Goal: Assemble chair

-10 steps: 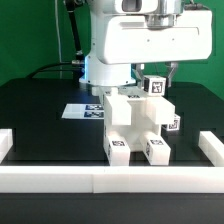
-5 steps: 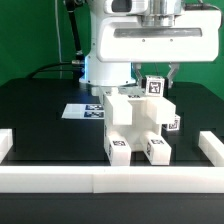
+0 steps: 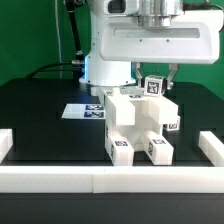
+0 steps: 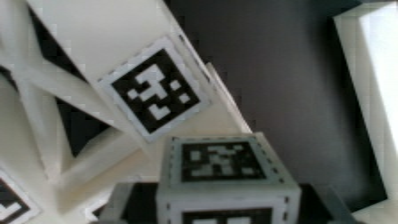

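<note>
Pinching a small tagged block [image 3: 155, 87]: the gripper [image 3: 157, 81] has its 2 fingers pressed onto the block's sides. Chair [image 3: 138, 125] stands directly under the gripper, with 2 tagged ends facing away from the arm's base. Block sits at the chair's top edge; contact cannot be told. Wrist view: slanted chair piece [image 4: 151, 95] with 1 large tag lies just beyond the held block. Marker board [image 3: 85, 110] lies lower, beside the arm's base.
</note>
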Tool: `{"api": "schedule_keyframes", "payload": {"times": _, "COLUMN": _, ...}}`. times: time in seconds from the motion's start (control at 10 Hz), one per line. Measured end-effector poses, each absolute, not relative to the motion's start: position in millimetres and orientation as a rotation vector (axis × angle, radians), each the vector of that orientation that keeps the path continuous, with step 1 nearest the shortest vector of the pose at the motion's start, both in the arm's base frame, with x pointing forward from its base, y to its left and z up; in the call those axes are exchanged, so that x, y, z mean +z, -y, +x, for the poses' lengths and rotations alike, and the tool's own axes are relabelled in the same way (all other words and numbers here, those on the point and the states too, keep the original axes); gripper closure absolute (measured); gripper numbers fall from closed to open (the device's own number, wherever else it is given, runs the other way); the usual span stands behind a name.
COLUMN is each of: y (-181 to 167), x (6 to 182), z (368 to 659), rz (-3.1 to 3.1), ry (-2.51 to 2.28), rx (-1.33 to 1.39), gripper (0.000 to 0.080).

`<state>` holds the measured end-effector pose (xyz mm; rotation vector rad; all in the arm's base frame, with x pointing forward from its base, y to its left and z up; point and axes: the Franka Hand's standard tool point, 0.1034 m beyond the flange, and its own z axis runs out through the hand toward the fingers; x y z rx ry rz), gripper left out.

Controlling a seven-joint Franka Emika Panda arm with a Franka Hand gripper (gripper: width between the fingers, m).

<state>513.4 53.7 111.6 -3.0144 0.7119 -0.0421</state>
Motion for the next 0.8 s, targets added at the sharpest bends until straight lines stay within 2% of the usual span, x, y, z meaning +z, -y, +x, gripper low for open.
{"api": "schedule_keyframes", "payload": {"times": 0.8, "y": -58.9, "x": 111.3, "z": 512.9, "rz": -2.657, "ry": -1.547, "rx": -0.007, "gripper": 0.0515}}
